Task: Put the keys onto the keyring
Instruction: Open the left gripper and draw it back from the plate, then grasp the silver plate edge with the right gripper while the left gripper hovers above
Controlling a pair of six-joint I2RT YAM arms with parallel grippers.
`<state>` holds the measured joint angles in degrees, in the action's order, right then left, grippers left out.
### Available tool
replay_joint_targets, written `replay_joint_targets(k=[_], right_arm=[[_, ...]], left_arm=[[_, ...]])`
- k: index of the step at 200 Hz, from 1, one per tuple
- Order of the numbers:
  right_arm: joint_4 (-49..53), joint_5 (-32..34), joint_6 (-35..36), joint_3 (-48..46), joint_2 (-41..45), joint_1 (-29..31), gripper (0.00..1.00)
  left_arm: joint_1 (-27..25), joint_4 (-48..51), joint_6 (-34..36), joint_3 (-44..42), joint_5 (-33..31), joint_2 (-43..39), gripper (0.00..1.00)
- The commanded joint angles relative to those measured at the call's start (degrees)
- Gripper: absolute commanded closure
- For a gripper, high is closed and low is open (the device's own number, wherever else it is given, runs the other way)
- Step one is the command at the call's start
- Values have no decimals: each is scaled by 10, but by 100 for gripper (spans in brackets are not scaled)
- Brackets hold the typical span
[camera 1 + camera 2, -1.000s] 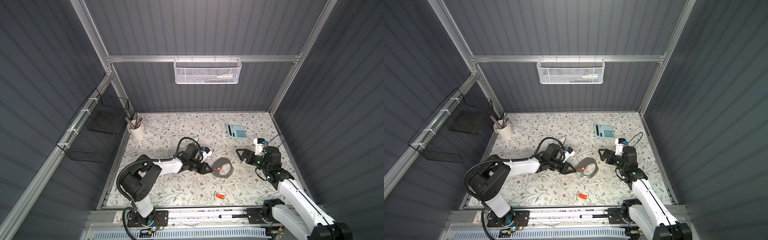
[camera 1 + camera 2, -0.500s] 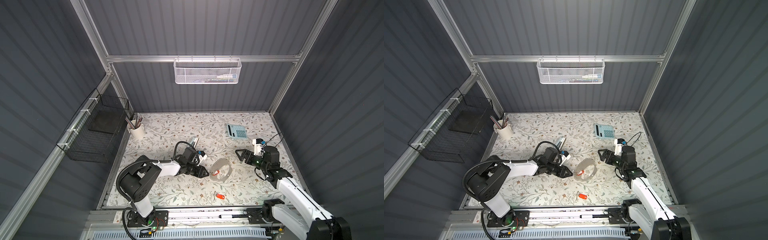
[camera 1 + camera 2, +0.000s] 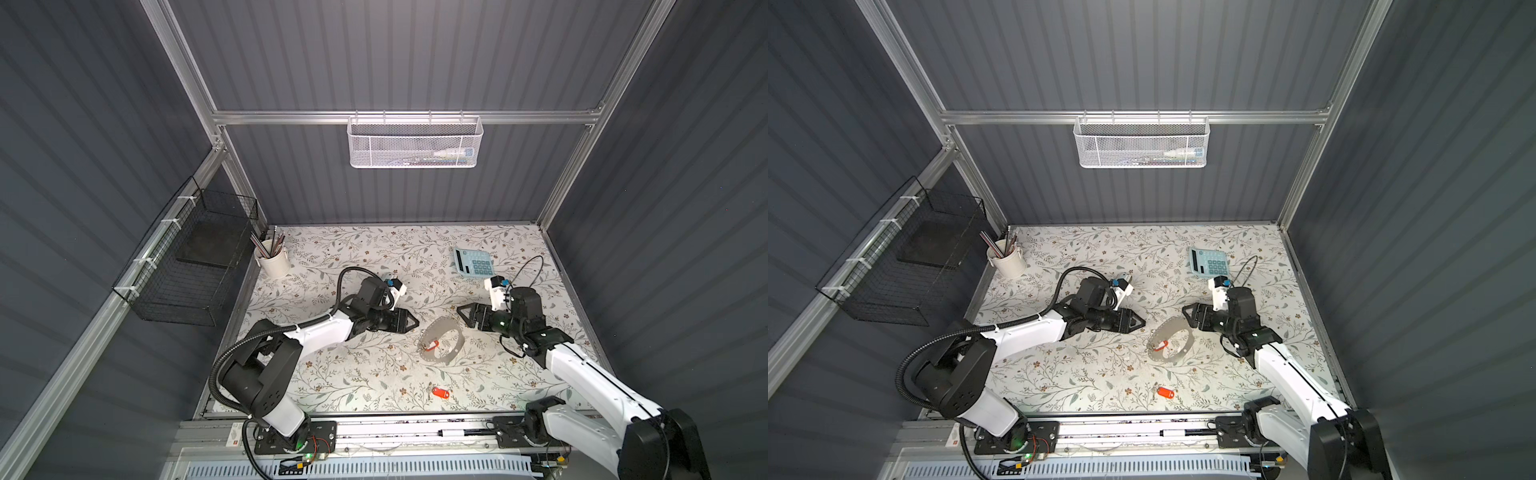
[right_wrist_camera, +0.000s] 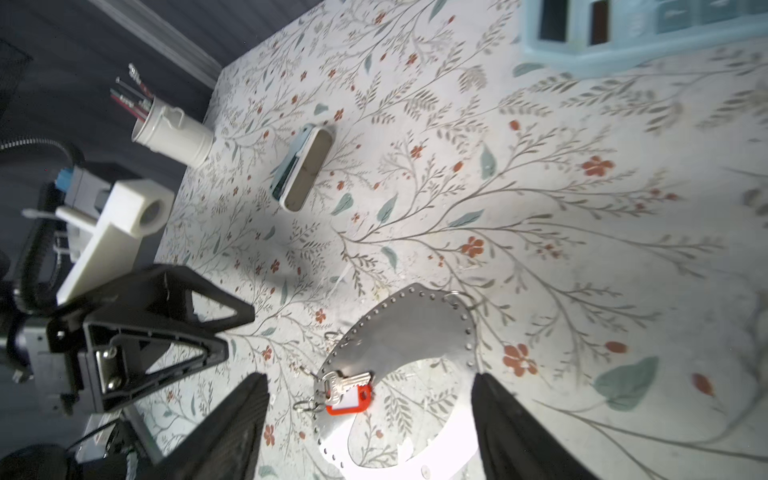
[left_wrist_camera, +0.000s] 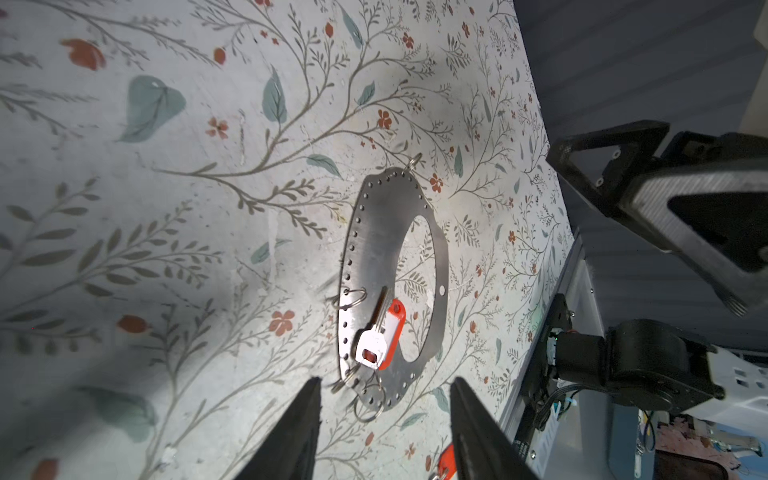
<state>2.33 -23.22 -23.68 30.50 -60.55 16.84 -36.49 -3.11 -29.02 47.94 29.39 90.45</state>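
The keyring [image 3: 439, 327] [image 3: 1169, 326] lies flat on the floral worktop [image 3: 353, 374], a little right of centre, between the two grippers. It is a thin, dull grey metal plate [image 5: 374, 241] with a big oval opening, and small holes dot its rim. Its broad band is on the far side and its narrow rim on the near side. A few wire rings hang from the rim holes.

One of the keys [image 3: 432, 345] [image 4: 349, 401], a glossy red-orange plastic tag with a white label, rests on the plate's left part. It lies roughly left to right beside a silver metal key [image 4: 347, 380], and its loop end sits at the left rim. The other tag [image 3: 440, 392] [image 3: 1165, 392] lies loose close to the worktop's near edge, also left to right.

The left gripper [image 3: 411, 322] points right, just left of the plate. Its fingers [image 5: 307, 415] are spread and grasp nothing. The right gripper [image 3: 461, 316] points left at the plate's far right rim, fingers [image 4: 498, 415] released wide and nothing between them.

Bare worktop stretches left of the loose tag and right of the plate. A pale blue calculator [image 3: 473, 262] sits at far right and a white pencil cup [image 3: 272, 262] at far left.
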Motion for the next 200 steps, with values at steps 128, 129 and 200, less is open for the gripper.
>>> replay_joint_targets(k=[128, 129, 200], right_arm=[[119, 81, 165, 191, -291, 183, 52], [119, 81, 165, 192, -292, 183, 52], [125, 102, 189, 233, -360, 196, 62]], left_arm=[[135, -158, -164, -161, 35, -176, 0], [135, -157, -163, -159, 36, -176, 0], [135, -145, -154, -144, 52, -163, 0]])
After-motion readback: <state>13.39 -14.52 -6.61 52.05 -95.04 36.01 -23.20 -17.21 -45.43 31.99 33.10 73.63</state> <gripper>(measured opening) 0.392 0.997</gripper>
